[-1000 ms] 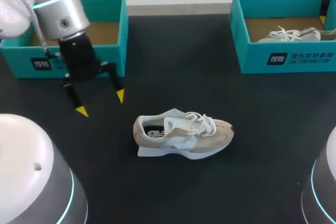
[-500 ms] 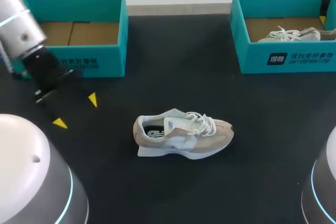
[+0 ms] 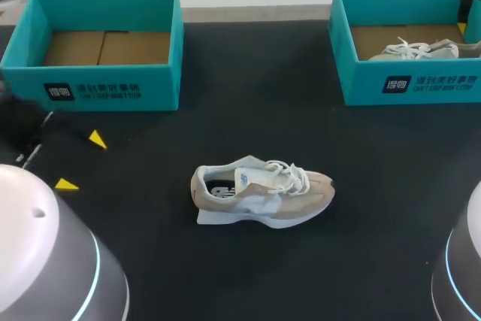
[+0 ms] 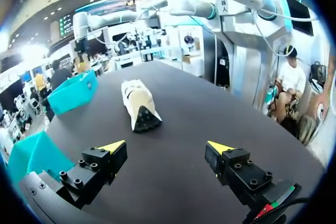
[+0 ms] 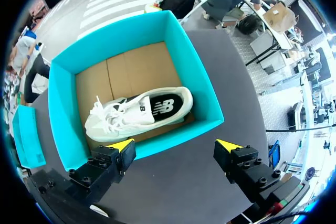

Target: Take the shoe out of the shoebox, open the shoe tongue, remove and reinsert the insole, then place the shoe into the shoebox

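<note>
Beige sneaker (image 3: 263,197) is noted upright on its sole near the middle of the black table (image 3: 248,73), toe toward the right arm's side, white laces loose over the tongue. An insole (image 3: 220,191) is seen seated in the heel opening.

An empty teal shoebox (image 3: 150,92) stands at the table's far left, brown cardboard floor exposed, well apart from the sneaker. A second teal shoebox (image 3: 361,84) stands at the far right, and a white sneaker (image 3: 417,50) is seen lying inside it.

Left gripper (image 3: 81,162) is held low over the table at the left side, near the front of the empty shoebox. In the left wrist view its fingers (image 4: 167,148) are spread wide and nothing is gripped. The beige sneaker (image 4: 139,103) is seen ahead of them, well apart.

Right gripper (image 5: 176,148) is held above the near wall of the second shoebox (image 5: 202,90), fingers spread wide, nothing gripped. The white sneaker (image 5: 139,111) is seen below and ahead of them, on its sole on the cardboard floor.
</note>
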`<move>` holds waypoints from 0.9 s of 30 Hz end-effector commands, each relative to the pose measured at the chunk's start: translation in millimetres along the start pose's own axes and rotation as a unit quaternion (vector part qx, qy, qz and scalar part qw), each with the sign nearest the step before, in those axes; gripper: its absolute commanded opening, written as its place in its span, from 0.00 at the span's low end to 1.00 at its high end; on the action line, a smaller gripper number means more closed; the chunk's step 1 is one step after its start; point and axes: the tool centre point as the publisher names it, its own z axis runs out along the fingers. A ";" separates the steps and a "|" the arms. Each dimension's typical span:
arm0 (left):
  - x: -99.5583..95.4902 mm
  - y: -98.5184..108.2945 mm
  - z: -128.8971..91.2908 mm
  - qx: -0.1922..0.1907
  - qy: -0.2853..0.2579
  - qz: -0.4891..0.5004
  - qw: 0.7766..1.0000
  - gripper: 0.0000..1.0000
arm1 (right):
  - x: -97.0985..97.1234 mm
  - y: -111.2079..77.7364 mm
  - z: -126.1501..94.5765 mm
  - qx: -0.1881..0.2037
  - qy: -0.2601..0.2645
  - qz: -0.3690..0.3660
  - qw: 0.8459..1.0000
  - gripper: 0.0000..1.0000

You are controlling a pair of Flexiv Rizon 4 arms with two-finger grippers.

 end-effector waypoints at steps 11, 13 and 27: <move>27.7 47.7 13.8 0.098 -0.279 -0.156 0.943 1.00 | -0.4 -0.3 0.0 -0.001 0.000 0.000 1.000 1.00; 29.1 48.5 14.6 0.096 -0.280 -0.158 0.942 1.00 | -0.4 -0.3 0.0 -0.001 0.000 0.000 1.000 1.00; 22.2 24.0 -0.6 0.027 -0.175 -0.134 0.975 1.00 | -0.4 -0.3 0.0 -0.001 0.000 0.000 1.000 1.00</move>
